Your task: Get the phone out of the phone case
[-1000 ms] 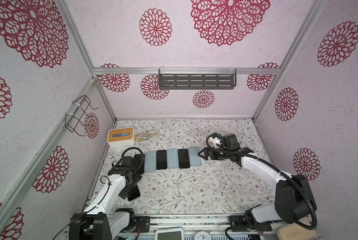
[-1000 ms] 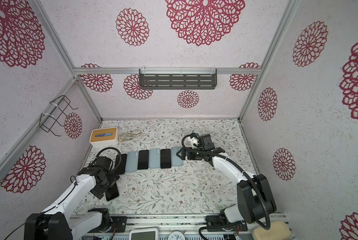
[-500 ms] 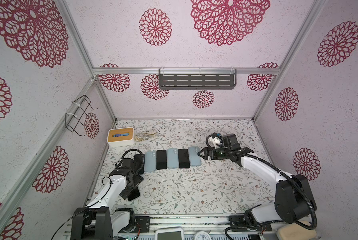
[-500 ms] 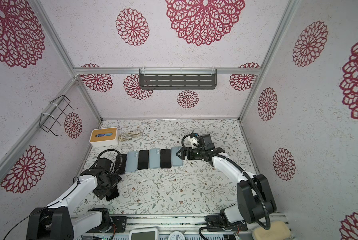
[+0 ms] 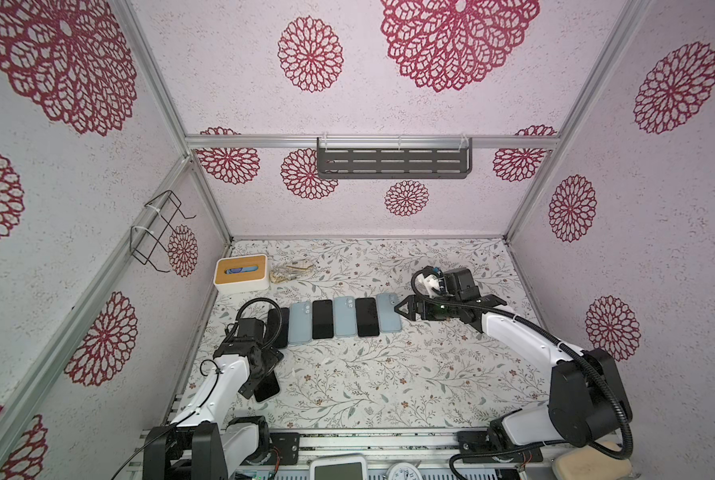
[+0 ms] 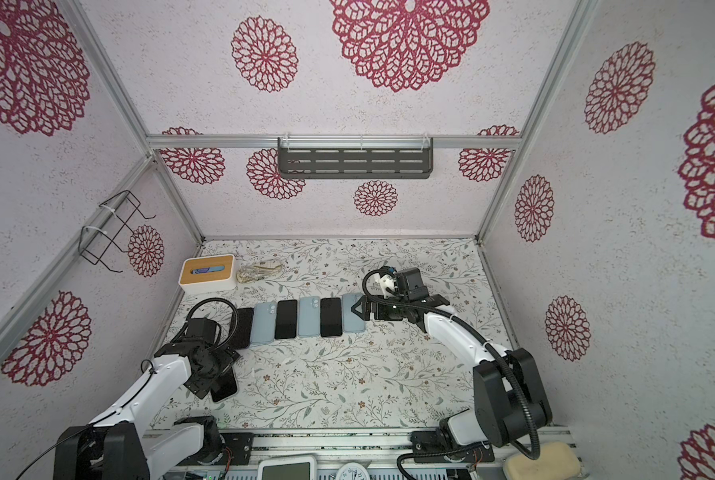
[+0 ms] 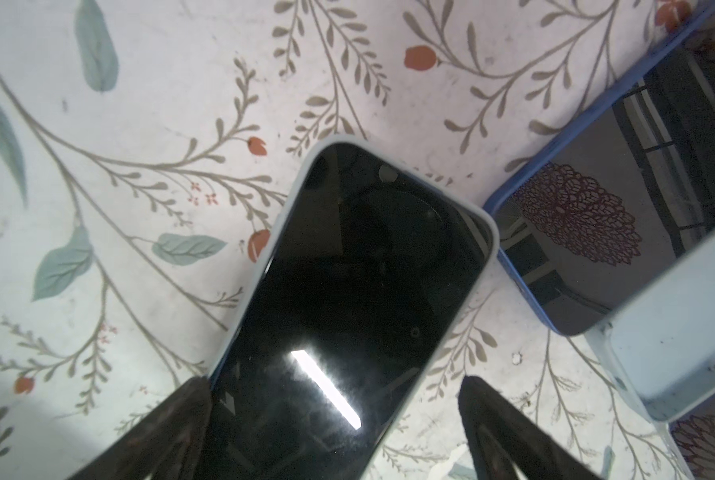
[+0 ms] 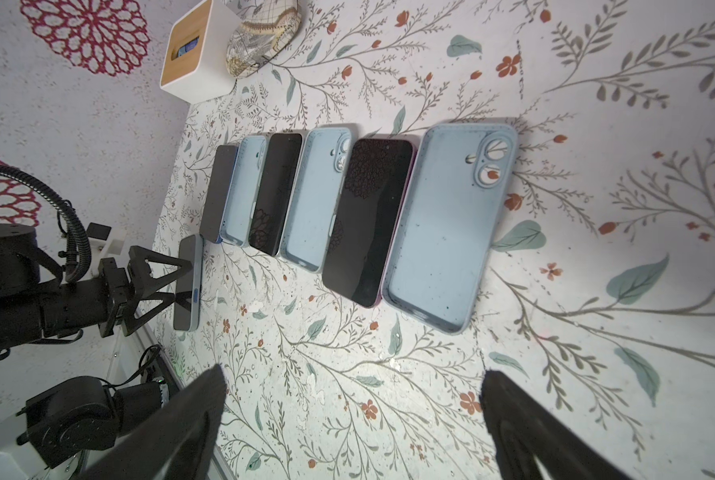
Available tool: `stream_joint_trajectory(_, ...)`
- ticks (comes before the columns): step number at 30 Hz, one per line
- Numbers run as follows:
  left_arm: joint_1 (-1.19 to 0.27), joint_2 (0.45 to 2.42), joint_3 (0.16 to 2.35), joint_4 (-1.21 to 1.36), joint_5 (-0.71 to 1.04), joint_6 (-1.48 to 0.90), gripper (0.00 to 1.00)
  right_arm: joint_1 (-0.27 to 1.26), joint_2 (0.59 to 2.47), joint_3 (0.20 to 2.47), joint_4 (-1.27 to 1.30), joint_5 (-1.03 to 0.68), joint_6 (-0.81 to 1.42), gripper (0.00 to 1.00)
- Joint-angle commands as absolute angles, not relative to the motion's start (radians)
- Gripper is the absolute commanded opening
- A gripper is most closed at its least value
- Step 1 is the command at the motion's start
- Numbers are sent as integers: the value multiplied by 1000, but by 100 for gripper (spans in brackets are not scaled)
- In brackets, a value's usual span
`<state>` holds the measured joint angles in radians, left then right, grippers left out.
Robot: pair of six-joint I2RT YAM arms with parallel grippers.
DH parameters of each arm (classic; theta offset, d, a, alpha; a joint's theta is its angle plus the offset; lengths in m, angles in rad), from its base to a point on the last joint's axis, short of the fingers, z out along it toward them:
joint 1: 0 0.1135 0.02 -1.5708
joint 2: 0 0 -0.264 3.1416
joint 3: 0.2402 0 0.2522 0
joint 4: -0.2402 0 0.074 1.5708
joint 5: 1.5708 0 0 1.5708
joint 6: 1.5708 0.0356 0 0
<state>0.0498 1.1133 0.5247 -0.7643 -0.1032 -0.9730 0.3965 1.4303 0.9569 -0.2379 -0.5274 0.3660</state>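
Your left end effector (image 7: 335, 384) stands spread wide astride the cased phone (image 7: 368, 270) on the table (image 7: 139, 104); your right end effector (image 8: 353, 372) hangs spread too, empty.

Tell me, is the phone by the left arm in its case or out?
In. In the left wrist view a pale blue case hugs the edges of the dark phone, screen up.

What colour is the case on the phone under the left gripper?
Light blue case, clearest in left wrist view.
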Motion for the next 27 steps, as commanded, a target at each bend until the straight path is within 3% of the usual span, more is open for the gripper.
stream_joint_trajectory(1, 40, 1163, 515, -799, -143, -982, 100, 403, 1401, 999, -248, -536, 347, 99)
stream_joint_trajectory(27, -11, 1293, 609, -938, -268, -1043, 97, 401, 1419, 1017, -176, -627, 369, 99)
